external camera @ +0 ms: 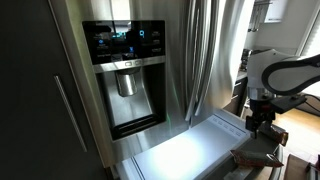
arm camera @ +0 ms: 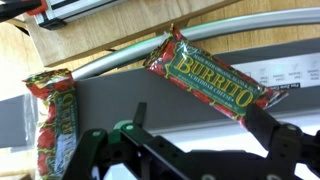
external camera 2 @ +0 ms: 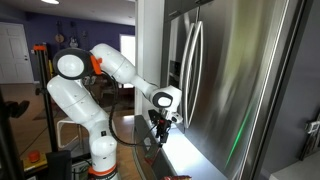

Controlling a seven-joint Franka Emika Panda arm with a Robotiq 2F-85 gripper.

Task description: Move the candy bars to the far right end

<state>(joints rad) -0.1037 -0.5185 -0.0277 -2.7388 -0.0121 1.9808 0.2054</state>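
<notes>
In the wrist view two flat wrapped candy bars lie on the dark grey panel (arm camera: pixel 130 90). One, green and red with the word "BURRITO" (arm camera: pixel 212 77), lies at an angle at upper centre. The other (arm camera: pixel 55 125) lies upright at the left edge. My gripper (arm camera: pixel 200 125) is open and empty, its two black fingers spread just below the lettered bar and not touching it. In both exterior views the gripper (external camera: pixel 262 125) (external camera 2: pixel 160 128) hangs over one end of the panel (external camera: pixel 195 155) (external camera 2: pixel 190 158). The red candy bar wrappers show below it there.
A stainless fridge with a black water dispenser recess (external camera: pixel 128 85) stands behind the panel. A wooden surface (arm camera: pixel 70 45) and a curved metal rim (arm camera: pixel 120 62) border the panel's end. A printed label strip (arm camera: pixel 285 75) is at the right.
</notes>
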